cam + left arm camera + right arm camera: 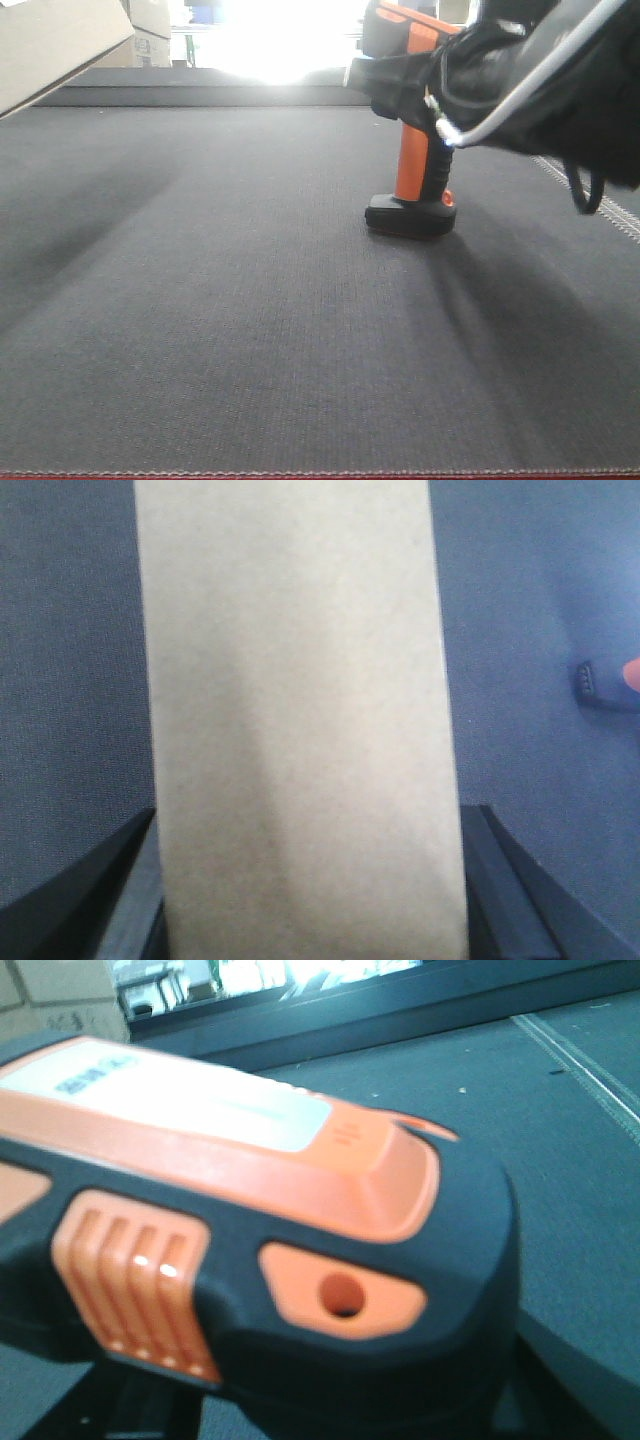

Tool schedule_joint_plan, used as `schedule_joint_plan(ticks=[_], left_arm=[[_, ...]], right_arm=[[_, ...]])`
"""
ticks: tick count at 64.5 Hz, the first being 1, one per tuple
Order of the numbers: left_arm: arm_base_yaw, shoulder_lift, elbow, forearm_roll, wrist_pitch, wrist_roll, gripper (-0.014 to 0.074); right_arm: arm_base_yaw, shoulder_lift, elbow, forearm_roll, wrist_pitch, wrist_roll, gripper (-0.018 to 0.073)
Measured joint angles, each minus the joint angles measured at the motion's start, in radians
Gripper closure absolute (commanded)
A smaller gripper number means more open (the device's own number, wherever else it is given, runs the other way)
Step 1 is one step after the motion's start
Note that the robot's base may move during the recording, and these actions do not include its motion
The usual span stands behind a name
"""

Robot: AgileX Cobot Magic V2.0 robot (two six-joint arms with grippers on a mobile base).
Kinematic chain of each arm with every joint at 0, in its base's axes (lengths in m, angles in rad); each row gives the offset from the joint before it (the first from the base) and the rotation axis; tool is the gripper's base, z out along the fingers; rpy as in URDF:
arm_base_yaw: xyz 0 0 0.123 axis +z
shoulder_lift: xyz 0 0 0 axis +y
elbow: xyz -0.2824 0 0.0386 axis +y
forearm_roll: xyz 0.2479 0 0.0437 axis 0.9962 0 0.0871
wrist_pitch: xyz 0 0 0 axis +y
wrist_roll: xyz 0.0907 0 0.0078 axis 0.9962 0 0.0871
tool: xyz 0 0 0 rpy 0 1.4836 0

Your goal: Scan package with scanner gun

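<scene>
The package point(50, 40) is a plain beige box hanging tilted above the mat at the far left of the front view. In the left wrist view the package point(300, 730) fills the middle, and my left gripper point(310, 890) is shut on it with a dark finger point(110, 880) against each side. The scanner gun point(415, 170), black with an orange handle, stands upright on its flat foot right of centre. My right gripper point(425, 75) is shut round its handle. Close up, the scanner gun point(300, 1210) covers most of the right wrist view and hides the fingers.
The dark woven mat point(250, 330) has a stitched edge point(600, 205) at the right and a red front border point(320, 476). Pale cartons point(150, 30) stand at the back beside a glaring bright opening. A low dark ledge point(200, 95) runs along the mat's far side.
</scene>
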Motion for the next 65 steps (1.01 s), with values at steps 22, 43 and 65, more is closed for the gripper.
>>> schedule_joint_plan(ticks=[22,43,65], left_arm=[[0.000,0.000,0.000,0.001,0.000,0.000,0.0708],[0.000,0.000,0.000,0.009,0.000,-0.021,0.0708],[0.000,0.000,0.000,0.061,0.000,-0.068,0.0708]], right_arm=[[0.000,-0.183,-0.063,0.005,0.328,-0.372,0.0713],[-0.007,-0.261,-0.133,0.005,0.501,-0.609,0.0713],[-0.128,-0.265,-0.199,0.003,0.689,-0.645,0.0713]])
